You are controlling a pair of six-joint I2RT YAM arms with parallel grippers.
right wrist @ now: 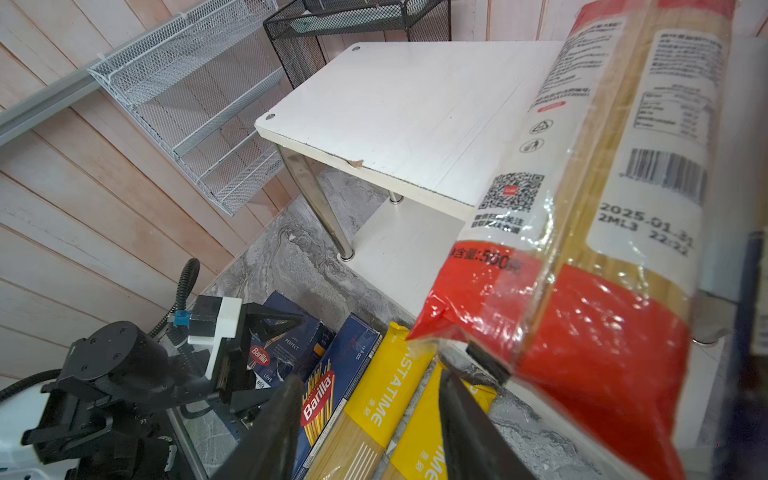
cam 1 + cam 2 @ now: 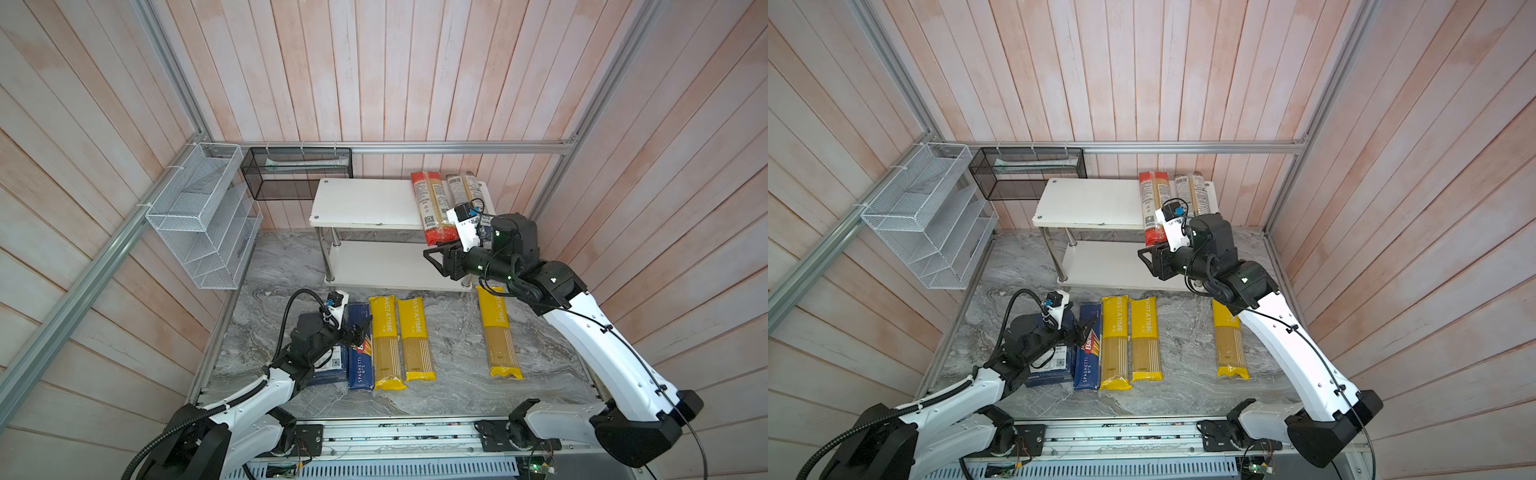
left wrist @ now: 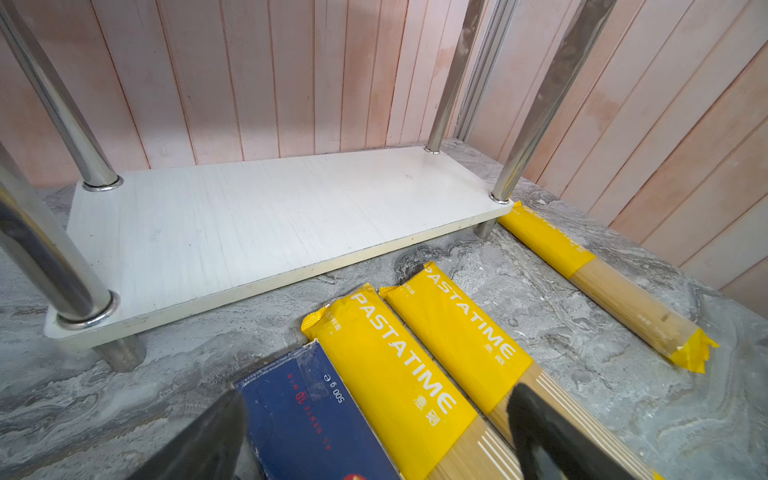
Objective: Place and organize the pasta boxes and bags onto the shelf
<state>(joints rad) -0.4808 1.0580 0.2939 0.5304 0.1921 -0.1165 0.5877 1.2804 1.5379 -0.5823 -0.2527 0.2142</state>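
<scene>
on the upper board of the shelf (image 2: 361,203), toward its right end, the red-ended bag (image 2: 430,203) and the dark-blue-ended bag (image 2: 463,187) lie side by side. the red one juts past the shelf's front edge. that makes two of seven items placed, by my count, and the red one probably needs a push back. the shelf's lower board (image 3: 249,224) is bare.

in front of the shelf, on the counter (image 2: 449,332), lie the three yellow bags (image 2: 415,336), the narrow box (image 2: 359,368) and the wide box (image 1: 291,345).

the right gripper (image 1: 370,436) sits just before the shelf's front edge, near the red bag's overhanging end, fingers apart and empty. the left gripper (image 2: 360,332) hovers over the narrow box, fingers spread, gripping nothing. that box looks like the next pick.
</scene>
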